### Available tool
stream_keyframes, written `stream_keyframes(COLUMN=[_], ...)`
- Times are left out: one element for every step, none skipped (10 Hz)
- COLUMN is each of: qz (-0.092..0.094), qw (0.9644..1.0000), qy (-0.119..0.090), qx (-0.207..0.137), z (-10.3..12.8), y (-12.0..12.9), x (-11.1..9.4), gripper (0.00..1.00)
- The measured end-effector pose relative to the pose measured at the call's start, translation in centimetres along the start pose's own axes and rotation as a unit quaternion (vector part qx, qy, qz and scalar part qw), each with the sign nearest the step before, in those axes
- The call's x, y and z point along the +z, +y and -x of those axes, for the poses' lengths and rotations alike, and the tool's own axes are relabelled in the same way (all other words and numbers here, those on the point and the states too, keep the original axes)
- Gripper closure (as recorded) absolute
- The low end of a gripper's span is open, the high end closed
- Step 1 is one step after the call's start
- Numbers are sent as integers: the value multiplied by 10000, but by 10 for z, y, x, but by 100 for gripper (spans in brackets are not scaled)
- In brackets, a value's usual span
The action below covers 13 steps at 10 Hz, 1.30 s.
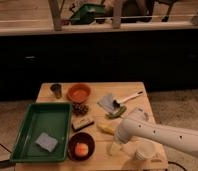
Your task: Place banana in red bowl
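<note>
The banana (105, 128) is small and yellow and lies on the wooden table (97, 87) right of centre. The red bowl (79, 92), bright orange-red and empty, stands at the back left of the table, well apart from the banana. My white arm (159, 134) reaches in from the right. Its gripper (114, 146) hangs down close to the table's front edge, just in front of and to the right of the banana. I cannot see anything held in it.
A dark maroon bowl (81, 145) with an orange fruit stands front centre. A green tray (29, 127) with a grey-blue sponge (46, 141) is at the left. A metal cup (56, 90), a dark cone (81, 108), a small bar (82, 123), a grey cloth (107, 102), a white-handled brush (128, 98) and a white cup (144, 150) are also there.
</note>
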Motion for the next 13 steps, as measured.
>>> stream_keyframes(qz=[12,25,29,34,42,46,47,46,48,50,68,72,68], qw=[10000,10000,10000,10000,10000,10000,10000,10000,10000,10000,9999,9999,9999], qy=[1,0,-3,-1,-4,-2,-2,7,13,11,3,2,7], qx=[5,22,38,51,66,70,73,72,71,76,93,97,105], z=[0,-1,-2,-2,-2,-3,-3,-3,-3,-4,-4,-4,-5], y=[0,0,0,0,0,0,0,0,0,0,0,0,0], x=[2,3,3,4,5,5,5,4,4,4,6,7,5], gripper=[20,20,20,20,20,20,20,20,20,20,21,22,21])
